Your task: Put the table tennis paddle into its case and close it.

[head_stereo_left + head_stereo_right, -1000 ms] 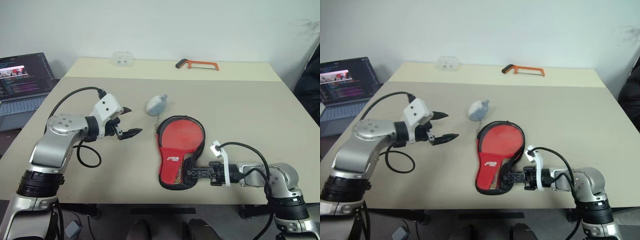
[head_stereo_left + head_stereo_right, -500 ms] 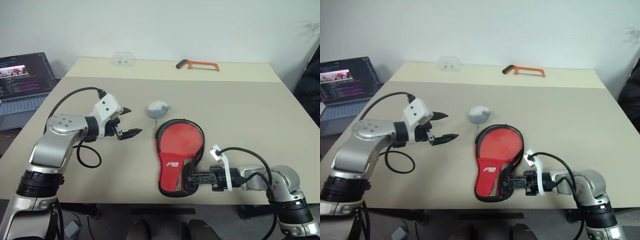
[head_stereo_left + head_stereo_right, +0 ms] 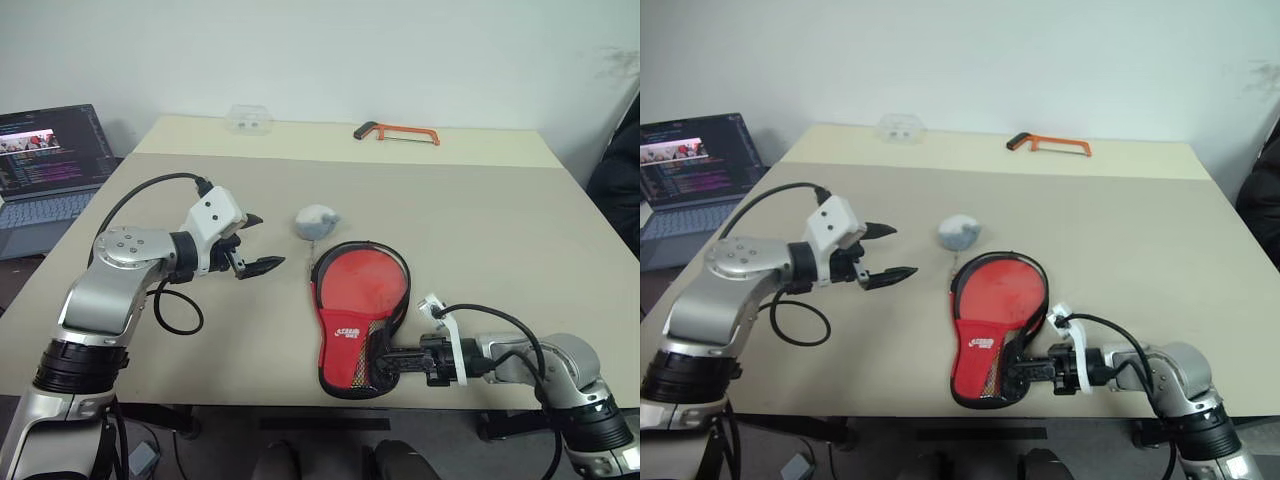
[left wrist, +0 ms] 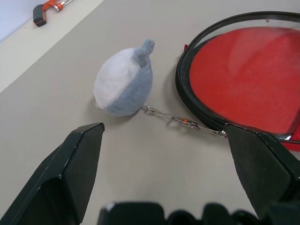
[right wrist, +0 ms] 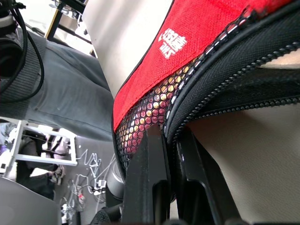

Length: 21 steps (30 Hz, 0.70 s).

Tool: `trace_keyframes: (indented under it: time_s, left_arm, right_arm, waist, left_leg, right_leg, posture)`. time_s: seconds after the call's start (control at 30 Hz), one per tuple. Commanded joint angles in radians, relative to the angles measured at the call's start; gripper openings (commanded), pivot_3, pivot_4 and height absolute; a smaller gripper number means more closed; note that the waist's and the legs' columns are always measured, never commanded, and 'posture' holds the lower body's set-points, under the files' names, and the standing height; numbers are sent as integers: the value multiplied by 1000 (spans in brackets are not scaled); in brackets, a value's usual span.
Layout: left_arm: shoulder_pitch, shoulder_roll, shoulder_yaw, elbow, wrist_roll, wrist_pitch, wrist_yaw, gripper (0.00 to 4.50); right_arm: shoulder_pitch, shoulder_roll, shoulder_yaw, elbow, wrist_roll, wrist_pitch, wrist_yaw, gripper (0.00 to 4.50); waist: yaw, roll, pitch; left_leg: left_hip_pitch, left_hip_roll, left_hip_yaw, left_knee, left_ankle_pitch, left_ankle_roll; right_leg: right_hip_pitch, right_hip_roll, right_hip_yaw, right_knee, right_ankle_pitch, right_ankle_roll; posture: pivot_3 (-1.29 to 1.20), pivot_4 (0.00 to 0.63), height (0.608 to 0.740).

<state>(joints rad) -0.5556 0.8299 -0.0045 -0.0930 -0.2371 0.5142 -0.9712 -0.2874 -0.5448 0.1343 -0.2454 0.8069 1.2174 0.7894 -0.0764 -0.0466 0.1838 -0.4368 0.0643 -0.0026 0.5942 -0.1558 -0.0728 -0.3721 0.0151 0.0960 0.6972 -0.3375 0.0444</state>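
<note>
Lying flat in the lower centre of the head views, the case [image 3: 357, 310] rests on the beige worktop [image 3: 500, 230], red side up with black trim and a zip running round its edge. Its round end points toward the far side, its narrow end toward the near edge. A white logo is printed on the red fabric just above a mesh pocket; the characters are too small to read. The table tennis paddle cannot be made out apart from the red face of the case.

Right hand [image 3: 383, 362], lower right of frame: its fingers [image 5: 152, 187] are pressed together on the black zipped rim at the narrow end of the case, beside the mesh pocket.

Left hand [image 3: 256, 243], left of centre: spread wide, held apart from the case, clamping nothing.

A small grey-white pouch [image 3: 316, 220] sits just beyond the round end of the case, joined to it by a thin metal chain [image 4: 180, 121].

An orange-framed hacksaw [image 3: 395, 131] lies at the top centre on the far part of the worktop. A clear plastic container [image 3: 249, 118] sits at the upper left of it. An open laptop [image 3: 45, 170] with lines of coloured text on screen, unreadable, stands at the far left edge.
</note>
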Motion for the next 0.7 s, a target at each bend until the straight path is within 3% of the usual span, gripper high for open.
trace_keyframes:
  time_s: [0.03,0.2,0.37,0.53,0.6,0.7]
  left_arm:
    - [-18,2,14,-17,1,-20,9,4500]
    - [-12,-1,19,-15,3,-28,17,4500]
    - [0,-1,32,-24,-4,-32,30,4500]
    - [-17,-10,50,1,-13,-35,48,4500]
    - [-49,-22,49,35,-15,-35,57,4500]
    - [-125,-60,15,128,7,-61,63,4500]
  right_arm:
    - [29,-21,29,11,-2,24,15,1073]
    - [9,-64,-22,12,13,5,50,2737]
    - [38,-229,-115,-48,13,-107,177,4466]
    - [83,-371,-277,-129,68,-219,315,4466]
    - [52,-375,-327,-154,59,-273,305,4466]
    - [-55,-290,-294,-146,26,-324,217,4466]
  waist:
    - [3,0,0]
    - [10,0,0]
    - [26,1,1]
    - [40,1,2]
    - [37,1,2]
    - [30,1,2]
  left_leg:
    - [0,0,0,0,0,0]
    - [0,0,0,0,0,0]
    - [0,-1,1,3,0,0]
    - [0,0,1,4,0,0]
    - [0,0,0,4,0,0]
    - [0,0,0,6,0,0]
  right_leg:
    - [0,0,0,0,0,0]
    - [0,0,0,0,0,0]
    - [0,-1,1,0,1,1]
    - [0,0,0,0,0,2]
    - [0,0,1,1,1,2]
    - [1,0,1,1,1,2]
  posture:
    - [0,150,740]
    - [0,150,740]
    - [0,150,740]
    - [0,150,740]
    - [0,150,740]
    - [0,150,740]
